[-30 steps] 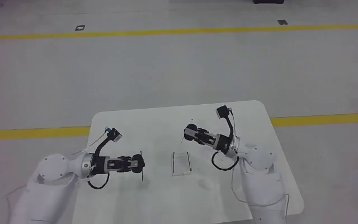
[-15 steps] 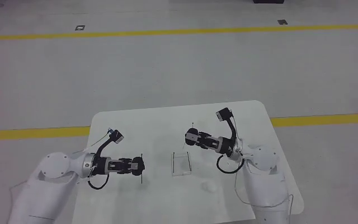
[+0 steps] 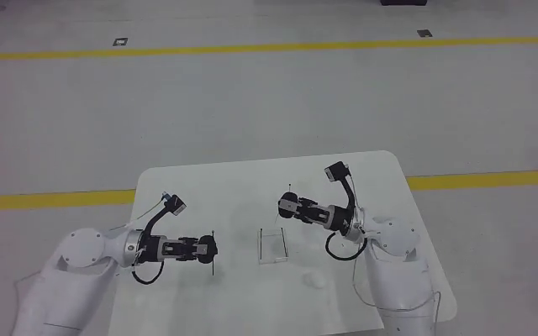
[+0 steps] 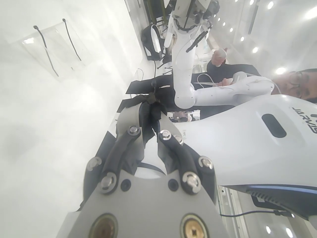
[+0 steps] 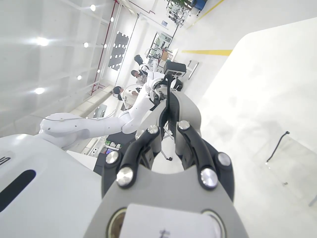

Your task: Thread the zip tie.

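Observation:
My left gripper [image 3: 207, 248] [image 4: 149, 105] hovers over the left half of the white table [image 3: 210, 185], shut on a black zip tie [image 3: 213, 265] that runs crosswise through its tips. My right gripper [image 3: 286, 205] [image 5: 169, 97] is right of centre, shut on a second black zip tie [image 5: 169, 90] whose thin end [image 3: 289, 187] sticks out past the fingers. The two grippers point toward each other with a wide gap between them.
A clear shallow tray [image 3: 271, 246] [image 4: 29, 41] [image 5: 292, 154] lies between the grippers, nearer the table's front. Two loose zip ties [image 4: 47, 51] [image 4: 72, 41] rest on it. People stand in the room beyond the table.
Both grippers shifted slightly toward the table's near side in the first half second, then stayed still. Each keeps its zip tie.

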